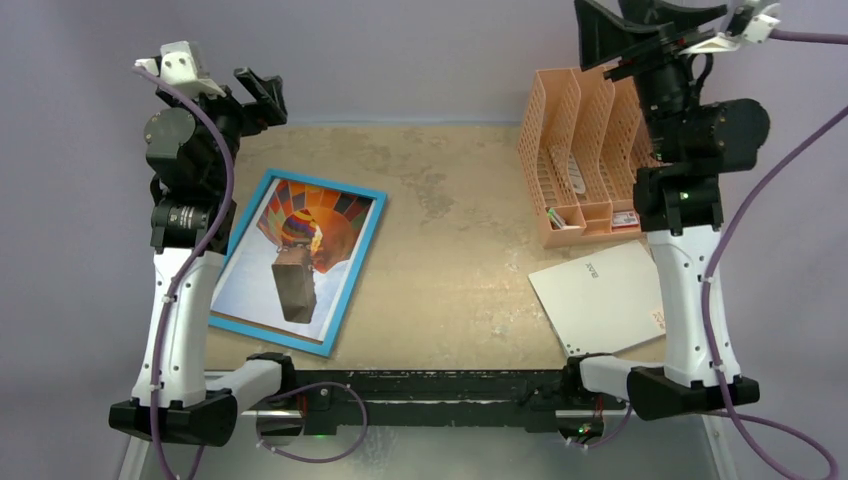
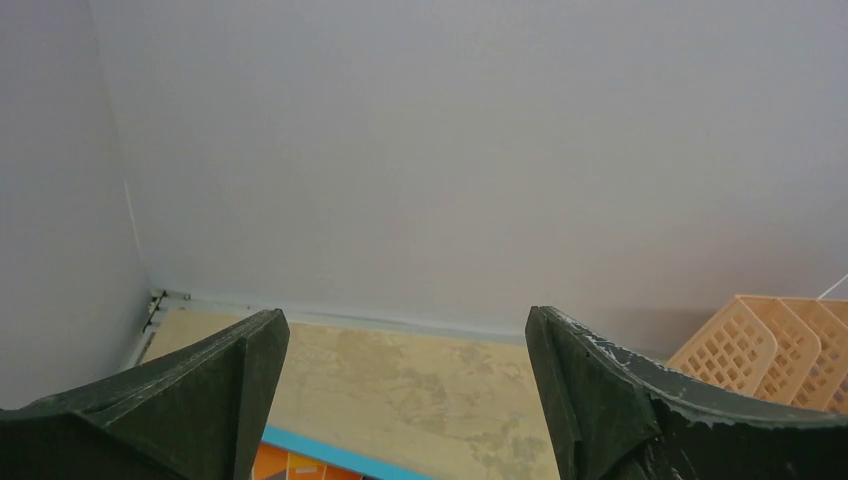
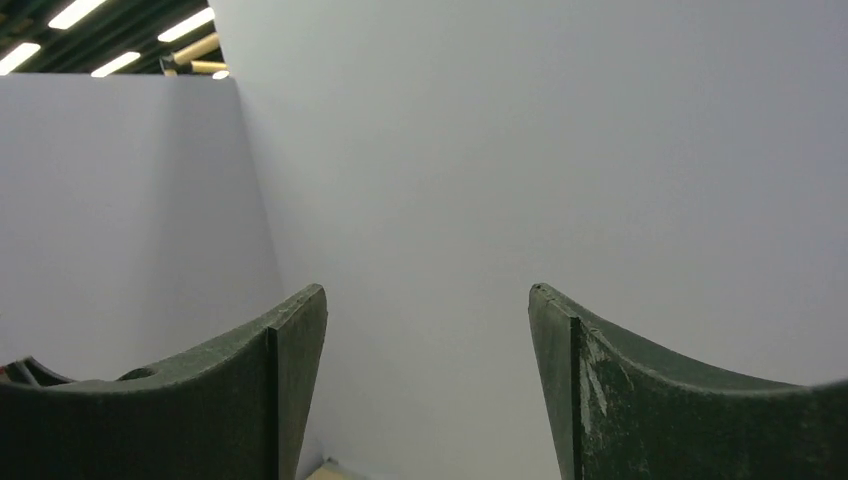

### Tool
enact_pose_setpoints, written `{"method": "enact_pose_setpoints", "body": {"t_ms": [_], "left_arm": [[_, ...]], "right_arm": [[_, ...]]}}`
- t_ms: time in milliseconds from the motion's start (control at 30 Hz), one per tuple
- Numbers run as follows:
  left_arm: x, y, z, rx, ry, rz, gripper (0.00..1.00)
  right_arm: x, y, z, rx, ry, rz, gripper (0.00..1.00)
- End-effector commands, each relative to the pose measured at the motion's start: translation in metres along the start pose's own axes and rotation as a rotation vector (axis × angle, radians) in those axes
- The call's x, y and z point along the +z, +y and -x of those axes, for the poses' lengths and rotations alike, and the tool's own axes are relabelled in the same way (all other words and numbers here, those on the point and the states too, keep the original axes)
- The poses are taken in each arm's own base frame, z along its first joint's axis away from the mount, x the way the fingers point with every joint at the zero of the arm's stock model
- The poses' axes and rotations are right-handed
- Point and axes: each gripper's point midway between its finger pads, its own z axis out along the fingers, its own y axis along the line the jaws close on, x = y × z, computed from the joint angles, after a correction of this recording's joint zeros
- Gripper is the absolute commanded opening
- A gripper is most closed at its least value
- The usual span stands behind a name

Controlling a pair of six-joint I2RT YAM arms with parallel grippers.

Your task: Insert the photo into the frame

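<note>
Holding the fingers (image 2: 240,380) of the left gripper (image 2: 405,330) wide apart, with nothing between them. Likewise parting the fingers (image 3: 600,390) of the right gripper (image 3: 427,300), empty and facing only wall.

Hovering the left gripper high over the far left corner of the frame (image 1: 327,187), apparently to leave its face clear. Hanging the right gripper well to the right of the frame and higher again, above the organiser (image 1: 585,150).

Lying flat and face up on the table (image 1: 450,200), the frame; sitting inside its blue border, the photo (image 1: 300,250), with edges running parallel to the border on all sides.

Judging the task as not yet done. Not telling from above whether the photo is sitting behind the glass or merely resting on it.

Lying well to the right of the frame, the sheet (image 1: 600,295), touched by neither gripper.
</note>
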Motion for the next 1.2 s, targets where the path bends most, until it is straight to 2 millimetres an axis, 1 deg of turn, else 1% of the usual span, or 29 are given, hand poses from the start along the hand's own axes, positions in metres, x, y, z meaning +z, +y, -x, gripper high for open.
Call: {"method": "enact_pose_setpoints", "body": {"t_ms": [0,33,100,133,200,233,267,300,333,400,500,567,600,667,733,767,833,900,933,1000,1067,1167], "left_arm": [[0.000,-0.001,-0.010,-0.024,0.003,-0.021,0.95],[0.000,-0.001,-0.014,-0.024,0.009,-0.022,0.96],[0.002,0.003,-0.040,-0.029,0.060,-0.024,0.97],[0.003,0.001,-0.051,-0.044,0.082,-0.042,0.97],[0.001,-0.005,-0.073,-0.085,0.129,-0.081,0.98],[-0.003,-0.008,-0.081,-0.111,0.142,-0.104,0.98],[-0.005,-0.010,-0.092,-0.140,0.161,-0.121,0.99],[-0.007,-0.012,-0.102,-0.169,0.178,-0.132,0.99],[-0.009,-0.012,-0.116,-0.192,0.204,-0.134,0.99],[-0.010,-0.007,-0.144,-0.232,0.271,-0.114,0.98],[-0.011,0.004,-0.187,-0.247,0.401,-0.058,0.98],[-0.014,0.011,-0.211,-0.238,0.481,-0.033,0.96],[-0.017,0.013,-0.223,-0.232,0.521,-0.029,0.95],[-0.025,0.015,-0.248,-0.229,0.592,-0.036,0.93],[-0.037,0.016,-0.279,-0.244,0.669,-0.052,0.93],[-0.043,0.016,-0.295,-0.251,0.717,-0.055,0.93],[-0.055,0.009,-0.324,-0.234,0.812,-0.086,0.93],[-0.066,0.001,-0.352,-0.168,0.898,-0.091,0.93],[-0.072,-0.004,-0.367,-0.119,0.944,-0.089,0.93],[-0.081,-0.006,-0.387,-0.023,1.000,-0.060,0.91],[-0.086,0.001,-0.399,0.012,1.034,-0.021,0.88],[-0.093,0.013,-0.417,0.034,1.075,0.031,0.80]], "right_arm": [[-0.002,-0.004,-0.017,0.100,0.000,-0.009,0.78],[-0.002,-0.006,-0.026,0.118,0.013,-0.009,0.78],[0.001,-0.012,-0.045,0.138,0.055,-0.012,0.79],[0.002,-0.013,-0.057,0.159,0.088,0.002,0.79],[0.004,-0.012,-0.083,0.196,0.164,0.034,0.75],[0.003,-0.008,-0.097,0.215,0.206,0.068,0.71],[0.000,0.003,-0.113,0.230,0.261,0.147,0.66],[-0.002,0.011,-0.129,0.253,0.303,0.190,0.63],[-0.003,0.017,-0.145,0.278,0.340,0.204,0.63],[-0.003,0.034,-0.180,0.325,0.405,0.214,0.63],[-0.008,0.061,-0.236,0.400,0.494,0.207,0.64],[-0.017,0.077,-0.283,0.470,0.567,0.172,0.64],[-0.021,0.080,-0.304,0.498,0.604,0.143,0.64],[-0.034,0.090,-0.351,0.536,0.696,0.093,0.62],[-0.050,0.094,-0.399,0.557,0.808,0.019,0.58],[-0.058,0.094,-0.420,0.561,0.860,-0.021,0.55],[-0.076,0.092,-0.455,0.553,0.954,-0.094,0.52],[-0.097,0.079,-0.486,0.526,1.032,-0.187,0.50],[-0.107,0.070,-0.498,0.507,1.062,-0.243,0.50],[-0.132,0.064,-0.520,0.494,1.150,-0.294,0.48],[-0.152,0.060,-0.535,0.481,1.222,-0.337,0.47],[-0.180,0.054,-0.555,0.467,1.308,-0.381,0.47]]}}
